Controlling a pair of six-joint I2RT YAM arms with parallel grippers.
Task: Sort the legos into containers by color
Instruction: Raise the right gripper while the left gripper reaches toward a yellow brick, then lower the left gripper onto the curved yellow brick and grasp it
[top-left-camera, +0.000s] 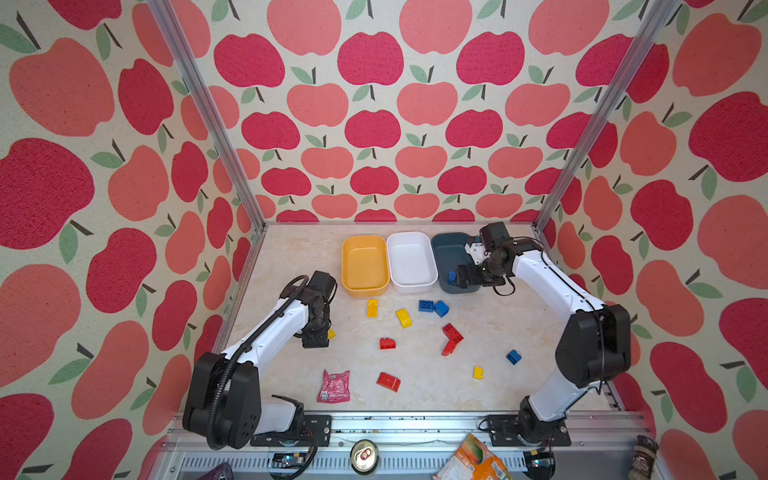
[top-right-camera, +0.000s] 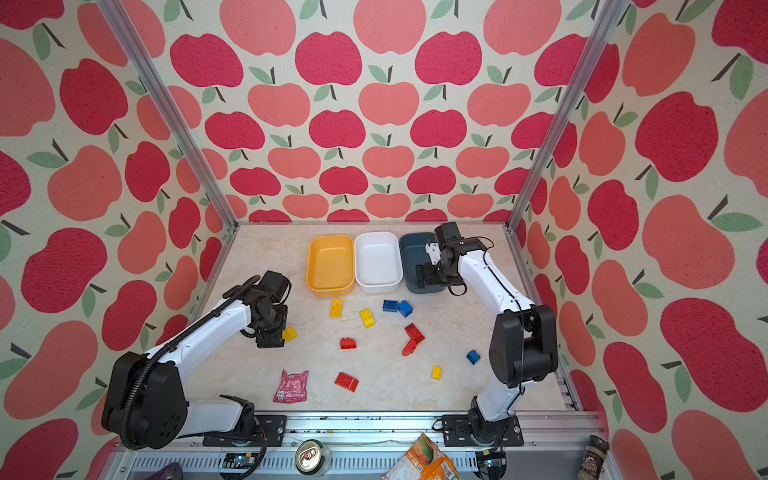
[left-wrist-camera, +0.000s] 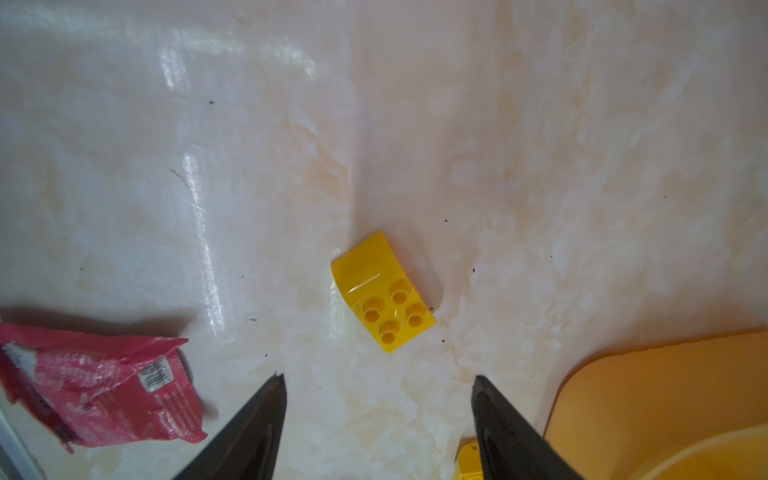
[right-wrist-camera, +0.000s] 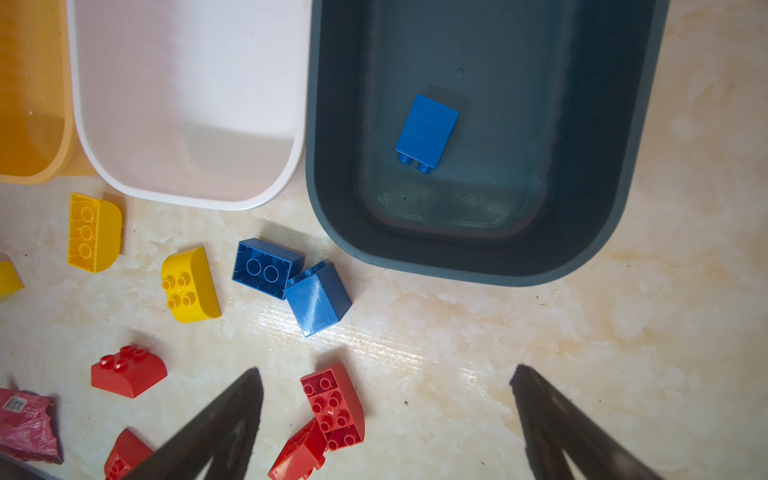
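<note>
Only the right wrist view plainly shows the right claw (right-wrist-camera: 386, 370) spread wide and empty. It also shows a blue brick (right-wrist-camera: 427, 131) lying on its side inside the dark blue-grey tub (right-wrist-camera: 328, 199) at the table's (top-left-camera: 436, 395) 1 o'clock, whereas in a top view the claw hides all but a corner of that brick. The left wrist view shows the left claw (left-wrist-camera: 379, 377) parted and empty, with a yellow brick (left-wrist-camera: 380, 286) untouched on the table just beyond its tips; a top view shows that brick half hidden at the claw's 3 o'clock, and a yellow scrap beside one finger is cut off by the frame edge.
</note>
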